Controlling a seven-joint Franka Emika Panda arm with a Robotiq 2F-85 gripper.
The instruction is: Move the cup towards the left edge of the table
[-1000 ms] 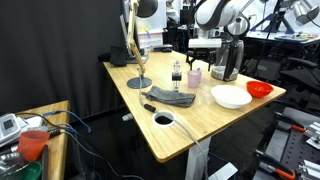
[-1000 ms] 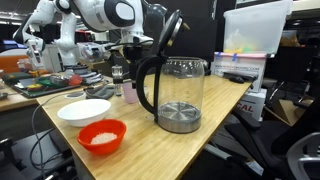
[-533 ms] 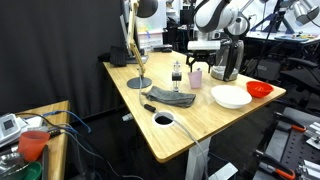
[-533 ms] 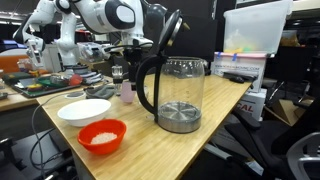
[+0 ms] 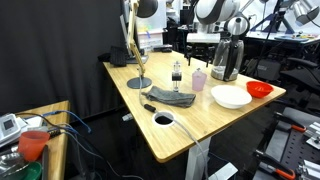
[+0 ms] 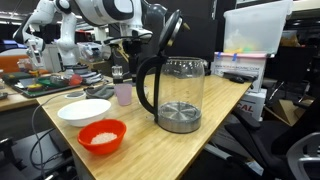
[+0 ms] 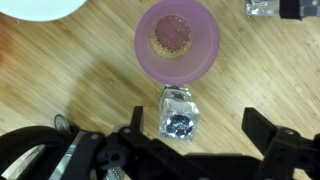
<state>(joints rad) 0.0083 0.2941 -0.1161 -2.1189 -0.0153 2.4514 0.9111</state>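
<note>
The pale pink cup (image 5: 198, 78) stands upright on the light wood table (image 5: 185, 128), between a small glass bottle (image 5: 177, 73) and the steel kettle (image 5: 224, 60). It also shows in the other exterior view (image 6: 124, 93). My gripper (image 5: 203, 46) hangs open and empty above a small shiny object beside the cup, clear of it. In the wrist view I look down into the cup (image 7: 178, 40), with the bottle (image 7: 179, 112) beside it. The two fingers of the gripper (image 7: 197, 130) are spread wide with the small shiny object between them.
A white bowl (image 5: 231, 96) and a red bowl (image 5: 259, 89) lie near the kettle. A grey cloth (image 5: 170, 97), a lamp base (image 5: 139, 83) and a white-rimmed cable hole (image 5: 164, 119) sit further along. A cluttered smaller table (image 5: 45, 115) stands apart.
The gripper was already open near the cup one second ago. It has since lifted straight up, leaving the cup standing on the table.
</note>
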